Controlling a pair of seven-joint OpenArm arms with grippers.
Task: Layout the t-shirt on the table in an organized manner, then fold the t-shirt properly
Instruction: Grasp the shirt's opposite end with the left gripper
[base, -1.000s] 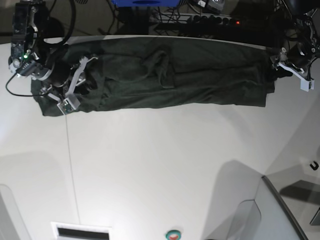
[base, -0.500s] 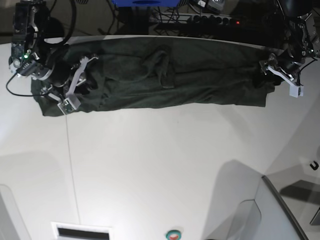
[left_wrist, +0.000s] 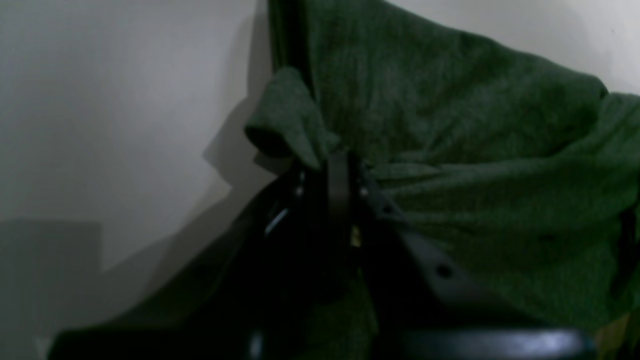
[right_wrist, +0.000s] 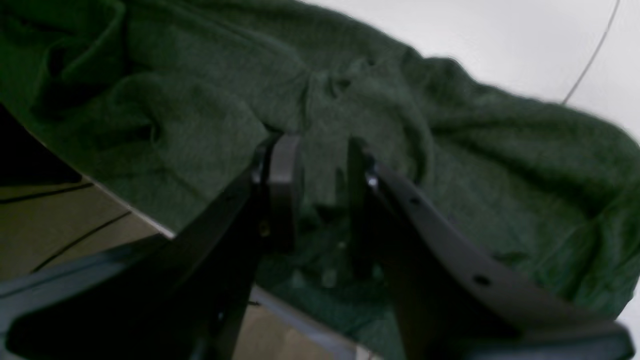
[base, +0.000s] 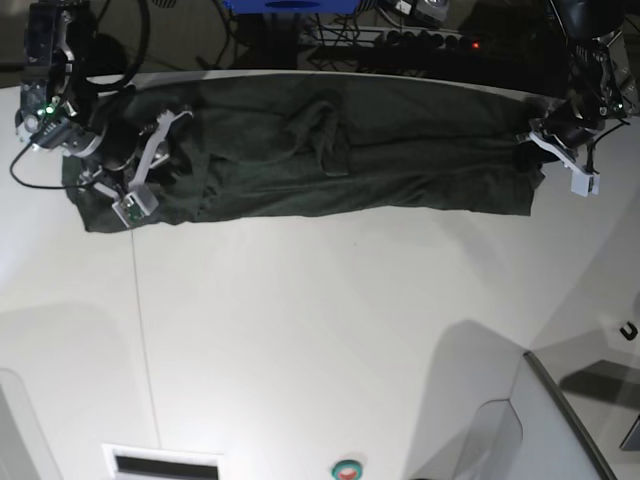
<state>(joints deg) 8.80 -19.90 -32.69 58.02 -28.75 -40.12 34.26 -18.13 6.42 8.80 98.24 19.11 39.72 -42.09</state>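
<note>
Left tool (left_wrist: 340, 165) pinched onto the t-shirt (base: 400, 150) hem, right tool (right_wrist: 320, 165) part open above the cloth, both clamps only in wrist views.

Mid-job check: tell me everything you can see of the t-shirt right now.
The t-shirt is plain dark green, soft thin fabric, no print. It lies stretched in a long, rumpled band along the far edge of the white table, with bunched folds near its middle. The left gripper is shut on a pinched fold at one end; the right gripper is part open above the cloth at the other end, where some fabric overhangs the table edge.
</note>
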